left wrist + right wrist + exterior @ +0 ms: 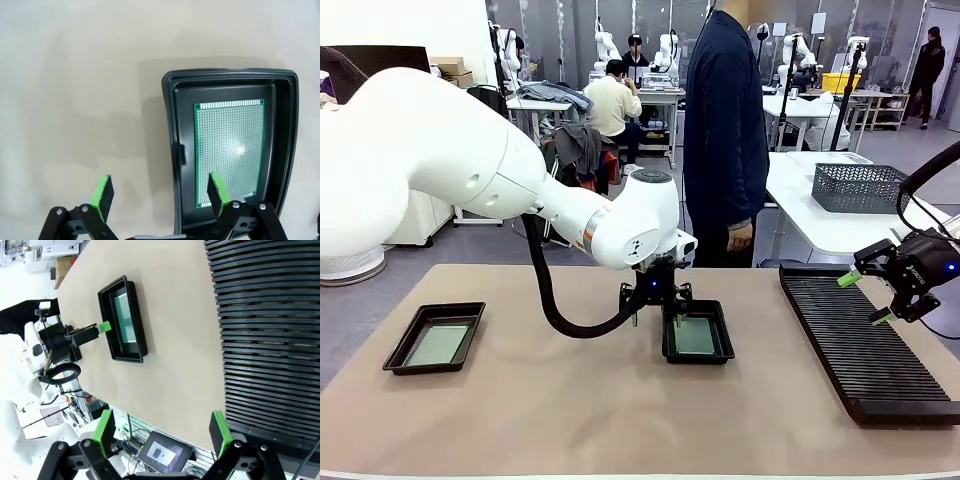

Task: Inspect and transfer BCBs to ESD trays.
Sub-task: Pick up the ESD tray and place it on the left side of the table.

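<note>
Two black ESD trays lie on the tan table. The left tray (395, 352) holds a green BCB (438, 345). The middle tray (720, 352) (171, 150) (111, 335) holds another BCB (695, 336) (230, 150) (125, 319). My left gripper (657, 312) (160, 196) hangs open just above this tray's left rim, one finger (217, 192) over the board and the other outside the tray, with nothing held. My right gripper (865, 298) (162, 432) hovers open and empty over the black slotted rack (865, 345) (270, 330).
A person (725, 130) stands at the far edge behind the middle tray, a hand (740, 236) hanging down. A grey mesh basket (860, 187) sits on a white side table at the back right. Bare tabletop lies between the two trays and along the front edge.
</note>
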Tool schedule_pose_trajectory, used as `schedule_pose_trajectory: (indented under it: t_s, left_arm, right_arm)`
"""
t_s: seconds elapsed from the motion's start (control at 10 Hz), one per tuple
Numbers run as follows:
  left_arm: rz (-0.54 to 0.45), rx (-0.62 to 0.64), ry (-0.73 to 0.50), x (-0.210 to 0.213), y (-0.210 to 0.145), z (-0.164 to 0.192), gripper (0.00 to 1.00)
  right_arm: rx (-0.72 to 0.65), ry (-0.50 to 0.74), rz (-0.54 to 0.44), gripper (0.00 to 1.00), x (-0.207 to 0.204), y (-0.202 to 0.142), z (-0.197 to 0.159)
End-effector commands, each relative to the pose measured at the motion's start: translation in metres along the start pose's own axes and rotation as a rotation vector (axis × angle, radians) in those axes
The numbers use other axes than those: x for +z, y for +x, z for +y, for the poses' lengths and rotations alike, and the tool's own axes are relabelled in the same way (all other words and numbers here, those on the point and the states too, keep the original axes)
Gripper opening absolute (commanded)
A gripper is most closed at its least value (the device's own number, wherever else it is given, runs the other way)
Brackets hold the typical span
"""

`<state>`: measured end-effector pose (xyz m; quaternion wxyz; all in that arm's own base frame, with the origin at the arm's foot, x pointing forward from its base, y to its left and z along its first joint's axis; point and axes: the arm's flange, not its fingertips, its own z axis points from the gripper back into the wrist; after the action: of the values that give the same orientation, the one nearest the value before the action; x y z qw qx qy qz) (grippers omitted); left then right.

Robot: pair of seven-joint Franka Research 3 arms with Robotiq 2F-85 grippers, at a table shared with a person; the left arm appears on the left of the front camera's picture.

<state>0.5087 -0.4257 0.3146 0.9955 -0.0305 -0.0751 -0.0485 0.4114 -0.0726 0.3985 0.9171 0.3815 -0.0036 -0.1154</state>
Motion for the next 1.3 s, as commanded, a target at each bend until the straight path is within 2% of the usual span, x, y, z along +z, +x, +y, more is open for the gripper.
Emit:
schedule_pose_trajectory:
  t_s: [0.0, 0.3, 1.1, 1.2]
  left_arm:
    - [-0.035, 0.014, 0.014, -0.0086, 0.0018, -0.0040, 1.00]
    - [-0.003, 0.000, -0.003, -0.0084, 0.0015, -0.0013, 1.00]
    - [0.003, 0.003, -0.012, -0.0075, 0.0021, -0.0038, 1.00]
    - [-0.003, 0.006, -0.002, -0.0076, 0.0022, -0.0047, 0.98]
  right_arm:
    - [-0.010, -0.005, -0.015, 1.00, -0.0001, -0.0018, 0.0005]
    - [-0.010, -0.005, -0.015, 1.00, -0.0001, -0.0018, 0.0005]
    - [-0.010, -0.005, -0.015, 1.00, -0.0001, -0.0018, 0.0005]
    - [-0.010, -0.005, -0.015, 1.00, -0.0001, -0.0018, 0.0005]
